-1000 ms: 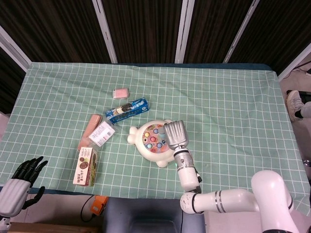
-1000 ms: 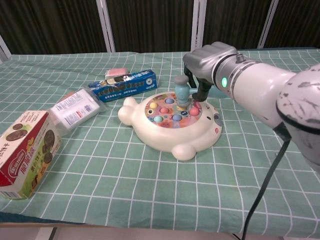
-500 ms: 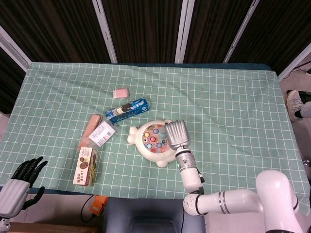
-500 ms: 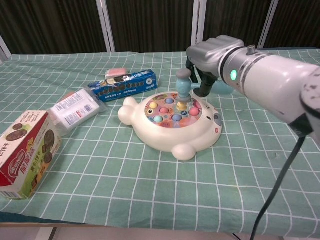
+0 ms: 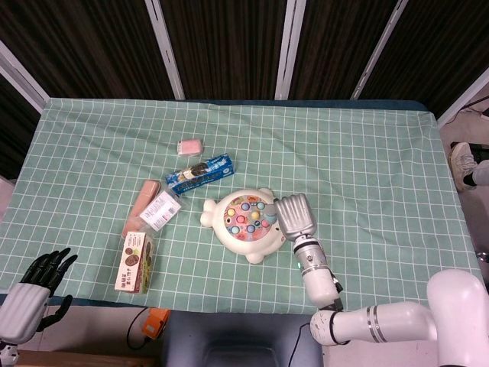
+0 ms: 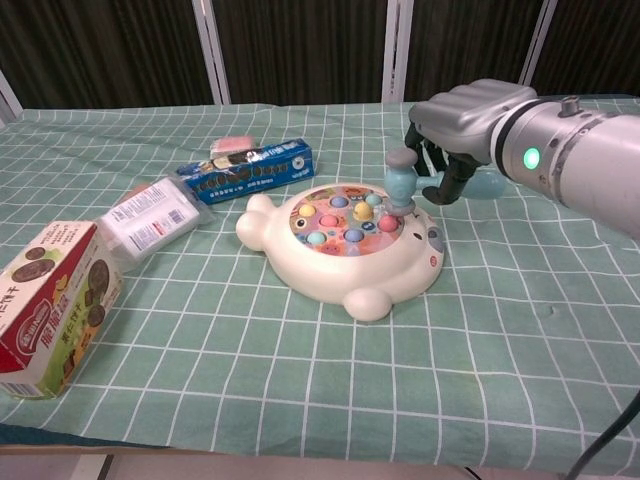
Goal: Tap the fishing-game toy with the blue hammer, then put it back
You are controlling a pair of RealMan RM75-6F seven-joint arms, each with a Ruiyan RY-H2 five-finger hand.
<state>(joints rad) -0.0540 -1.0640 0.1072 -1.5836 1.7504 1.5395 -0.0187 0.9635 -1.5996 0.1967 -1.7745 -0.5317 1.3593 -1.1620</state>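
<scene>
- the right hand (image 6: 470, 125) has its fingers curled round the handle of the blue hammer (image 6: 402, 185), holding it with the head pointing down.
- the hammer head sits at the hand's lower inner side, touching or just above the far right rim of the fishing-game toy (image 6: 345, 240); which of the two cannot be told.
- the toy, a white fish-shaped base with coloured pegs, lies on the bench (image 6: 500, 340) just beside and below the hand, toward the robot's left.
- the left hand (image 5: 34, 294) hangs well apart at the near left bench edge, fingers spread, holding nothing.
- judgement: the head is near the toy's rim rather than over the pegs, so a tap from here could glance off the edge and nudge the toy sideways.
- judgement: the grip looks light on a thin handle, so a hard tap could twist the hammer in the fingers or knock it loose.
- further off on the hand's left lie a blue biscuit pack (image 6: 245, 168), a small pink block (image 6: 232, 146), a clear-wrapped packet (image 6: 150, 218) and a cookie box (image 6: 50, 300).
- none of these lies between the hand and the toy; the pale blue shape behind the hand is the end of the hammer's handle.
</scene>
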